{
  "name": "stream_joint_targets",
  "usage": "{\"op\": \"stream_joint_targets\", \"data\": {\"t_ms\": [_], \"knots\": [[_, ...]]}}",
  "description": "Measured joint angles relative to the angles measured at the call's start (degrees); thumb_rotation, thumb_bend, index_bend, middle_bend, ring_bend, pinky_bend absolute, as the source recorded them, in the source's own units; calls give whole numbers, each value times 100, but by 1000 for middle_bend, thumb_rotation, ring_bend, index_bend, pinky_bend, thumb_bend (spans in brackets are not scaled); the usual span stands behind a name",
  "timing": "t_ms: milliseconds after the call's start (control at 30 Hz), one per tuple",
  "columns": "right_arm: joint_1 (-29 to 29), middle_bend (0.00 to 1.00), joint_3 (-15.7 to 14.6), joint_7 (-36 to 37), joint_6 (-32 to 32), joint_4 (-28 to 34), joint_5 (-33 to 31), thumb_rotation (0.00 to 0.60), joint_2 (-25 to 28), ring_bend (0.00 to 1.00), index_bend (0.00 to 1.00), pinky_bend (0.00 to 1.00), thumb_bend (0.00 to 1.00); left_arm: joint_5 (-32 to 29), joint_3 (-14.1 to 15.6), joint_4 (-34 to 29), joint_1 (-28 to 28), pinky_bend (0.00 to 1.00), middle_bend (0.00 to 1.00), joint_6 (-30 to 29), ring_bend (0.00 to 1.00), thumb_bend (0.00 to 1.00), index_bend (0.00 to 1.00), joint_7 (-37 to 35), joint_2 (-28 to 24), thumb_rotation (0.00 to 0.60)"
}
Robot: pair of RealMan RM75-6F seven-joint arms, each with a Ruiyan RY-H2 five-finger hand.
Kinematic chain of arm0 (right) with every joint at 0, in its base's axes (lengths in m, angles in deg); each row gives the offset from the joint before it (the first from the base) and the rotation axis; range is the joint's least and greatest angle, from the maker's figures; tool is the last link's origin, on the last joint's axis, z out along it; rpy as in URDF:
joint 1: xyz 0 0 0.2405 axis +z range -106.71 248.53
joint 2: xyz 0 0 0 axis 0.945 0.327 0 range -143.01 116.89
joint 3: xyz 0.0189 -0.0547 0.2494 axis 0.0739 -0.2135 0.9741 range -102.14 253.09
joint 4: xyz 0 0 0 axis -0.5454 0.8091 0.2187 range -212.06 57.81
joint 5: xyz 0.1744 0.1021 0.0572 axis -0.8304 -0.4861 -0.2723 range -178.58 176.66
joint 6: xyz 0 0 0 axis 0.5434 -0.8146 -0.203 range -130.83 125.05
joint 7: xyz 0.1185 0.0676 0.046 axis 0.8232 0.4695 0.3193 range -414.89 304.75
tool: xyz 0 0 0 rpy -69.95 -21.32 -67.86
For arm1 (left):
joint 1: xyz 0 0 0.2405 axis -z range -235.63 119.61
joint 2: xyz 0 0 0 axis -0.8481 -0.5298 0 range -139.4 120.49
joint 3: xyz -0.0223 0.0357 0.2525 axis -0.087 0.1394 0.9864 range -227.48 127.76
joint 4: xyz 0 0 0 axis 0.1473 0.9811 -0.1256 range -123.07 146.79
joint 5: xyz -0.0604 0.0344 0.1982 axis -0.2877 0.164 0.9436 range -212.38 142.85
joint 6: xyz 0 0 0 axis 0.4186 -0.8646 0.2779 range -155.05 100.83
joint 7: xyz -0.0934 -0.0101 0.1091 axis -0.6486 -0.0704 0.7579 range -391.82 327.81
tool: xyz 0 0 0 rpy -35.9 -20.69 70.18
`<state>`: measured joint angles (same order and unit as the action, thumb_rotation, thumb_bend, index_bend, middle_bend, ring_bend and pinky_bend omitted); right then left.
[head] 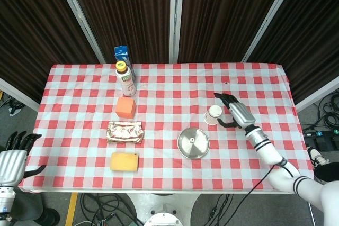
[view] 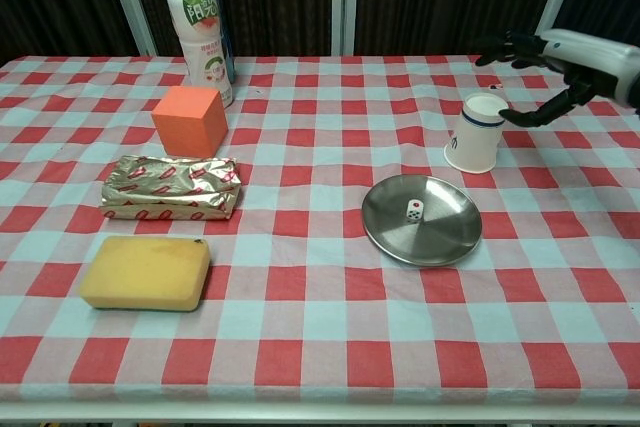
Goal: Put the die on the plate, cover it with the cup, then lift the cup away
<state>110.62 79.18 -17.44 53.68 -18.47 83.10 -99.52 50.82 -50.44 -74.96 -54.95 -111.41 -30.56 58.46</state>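
The small white die with dark pips [view: 413,210] lies on the round silver metal plate [view: 440,239] right of centre in the chest view; from the head view the die is just a small white speck on the plate [head: 193,143]. The white paper cup with a blue rim line [view: 474,134] stands upside down on the red-and-white checked tablecloth [view: 320,297], up and to the right of the plate and apart from it. The right hand [view: 545,72] sits at the right edge of the chest view, its arm cut off by the frame; its fingers are spread and arch around the cup, one fingertip close to the cup's side, but whether it touches cannot be told. In the head view the right hand [head: 233,110] is beside the cup [head: 213,114], open and holding nothing. The left hand [head: 16,154] shows only at the lower left corner of the head view, off the table, fingers apart and empty. On the left side of the chest view stand an orange cube [view: 189,119], a silver foil packet [view: 172,187], a yellow sponge [view: 144,271] and a pink-labelled bottle with a yellow cap [view: 198,29], which hides most of a blue carton [head: 123,55].
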Motion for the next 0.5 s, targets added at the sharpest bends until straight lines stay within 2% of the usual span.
{"op": "stream_joint_targets", "data": {"t_ms": [133,300,500], "knots": [[-374,160,-15,-757,574,634,-12,600,545,23,39,24,288,26,6,28,24,29,170,27,71,0,177,0,46,600],[-1175,165,-84,-2093,1743,1549,-58,600,1197,15,57,24,287,37,-5,56,63,29,170,56,71,0,176,50,78,600],[-2406,165,-402,-2775,3156,2634,101,600,1914,15,57,24,289,-60,-71,97,89,29,170,56,71,0,176,433,176,600]]}}
